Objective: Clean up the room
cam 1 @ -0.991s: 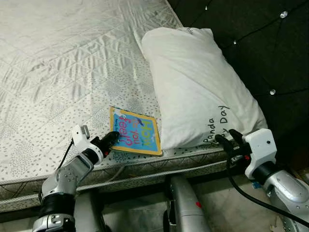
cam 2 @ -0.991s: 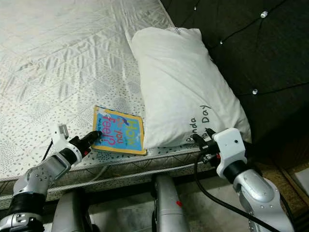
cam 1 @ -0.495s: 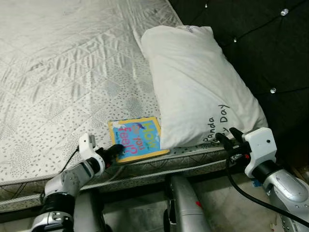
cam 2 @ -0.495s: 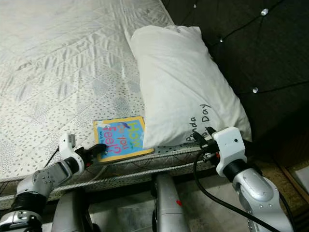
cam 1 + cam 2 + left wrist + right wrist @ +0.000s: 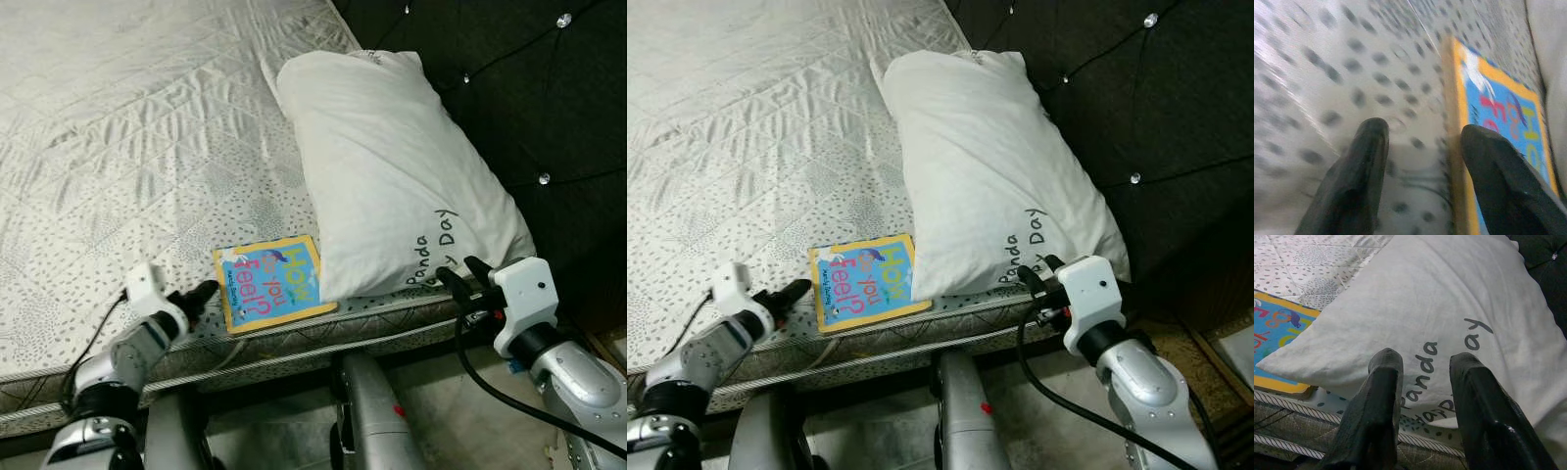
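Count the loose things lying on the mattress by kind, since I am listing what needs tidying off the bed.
Pillow: 1
Book: 1
Total: 2
Both lie on the mattress; the book sits beside the pillow near the edge, with the open left gripper just short of it.

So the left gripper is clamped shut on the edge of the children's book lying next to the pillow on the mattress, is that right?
Not quite. The left gripper is open, not clamped: the left wrist view shows its fingers apart, with the edge of the children's book near one of them but not pinched. The book does lie beside the pillow on the mattress.
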You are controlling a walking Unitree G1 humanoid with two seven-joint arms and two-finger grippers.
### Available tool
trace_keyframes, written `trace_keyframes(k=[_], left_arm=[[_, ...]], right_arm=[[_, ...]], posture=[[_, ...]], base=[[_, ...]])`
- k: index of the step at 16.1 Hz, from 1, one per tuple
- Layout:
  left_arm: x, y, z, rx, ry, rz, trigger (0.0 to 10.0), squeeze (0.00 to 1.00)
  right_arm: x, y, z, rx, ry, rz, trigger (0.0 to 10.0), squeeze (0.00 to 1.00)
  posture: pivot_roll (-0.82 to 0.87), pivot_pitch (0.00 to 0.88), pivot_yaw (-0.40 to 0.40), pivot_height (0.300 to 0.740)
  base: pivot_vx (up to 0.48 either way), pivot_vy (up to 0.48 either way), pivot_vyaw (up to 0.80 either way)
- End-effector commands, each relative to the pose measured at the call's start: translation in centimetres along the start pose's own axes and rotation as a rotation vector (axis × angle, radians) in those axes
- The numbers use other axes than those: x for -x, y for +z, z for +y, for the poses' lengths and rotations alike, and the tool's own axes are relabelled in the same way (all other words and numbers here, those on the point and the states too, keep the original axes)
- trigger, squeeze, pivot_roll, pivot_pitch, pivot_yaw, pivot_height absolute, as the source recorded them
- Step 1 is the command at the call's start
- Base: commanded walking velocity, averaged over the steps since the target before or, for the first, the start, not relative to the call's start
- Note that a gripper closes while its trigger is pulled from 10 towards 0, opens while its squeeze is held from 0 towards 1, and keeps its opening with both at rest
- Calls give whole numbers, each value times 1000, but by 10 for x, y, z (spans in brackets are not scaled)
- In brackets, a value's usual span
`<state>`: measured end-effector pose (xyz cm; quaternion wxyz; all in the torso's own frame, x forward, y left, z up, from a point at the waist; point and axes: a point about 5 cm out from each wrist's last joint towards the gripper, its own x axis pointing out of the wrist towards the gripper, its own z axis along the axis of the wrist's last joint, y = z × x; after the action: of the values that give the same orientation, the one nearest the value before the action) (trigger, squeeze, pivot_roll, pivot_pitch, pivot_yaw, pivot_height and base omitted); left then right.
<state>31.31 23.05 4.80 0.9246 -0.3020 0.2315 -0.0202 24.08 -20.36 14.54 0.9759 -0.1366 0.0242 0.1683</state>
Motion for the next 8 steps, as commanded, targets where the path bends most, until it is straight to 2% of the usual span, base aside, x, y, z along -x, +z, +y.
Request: trace_keyframes(k=[1, 2, 3, 5, 6, 8], left_arm=[[1, 4, 3, -21, 24, -12, 10000, 1000], [0, 4, 3, -20, 25, -15, 10000, 1000], [-1, 3, -6, -84, -1, -28, 10000, 1000], [2, -5, -27, -112, -60, -102, 10000, 1000], [8, -14, -33, -164, -64, -108, 10000, 1000], [16, -27, -39, -159, -68, -111, 10000, 1000]], right_arm=[[0, -3, -1, 1, -7, 9, 10000, 0], [0, -3, -1, 1, -7, 9, 10000, 0], [-1, -4, -1, 2, -10, 6, 10000, 0], [-2, -4, 0, -1, -12, 1, 10000, 0], [-2, -4, 1, -7, -11, -3, 10000, 0], [-4, -3, 3, -17, -8, -8, 10000, 0]], posture=[[-311, 143, -61, 560], [-309, 142, -59, 560], [-307, 140, -56, 560], [-302, 137, -52, 560], [-302, 137, -52, 560], [-287, 136, -49, 560]], base=[[0, 0, 0], [0, 0, 0], [0, 0, 0], [0, 0, 0], [0, 0, 0], [0, 0, 0]])
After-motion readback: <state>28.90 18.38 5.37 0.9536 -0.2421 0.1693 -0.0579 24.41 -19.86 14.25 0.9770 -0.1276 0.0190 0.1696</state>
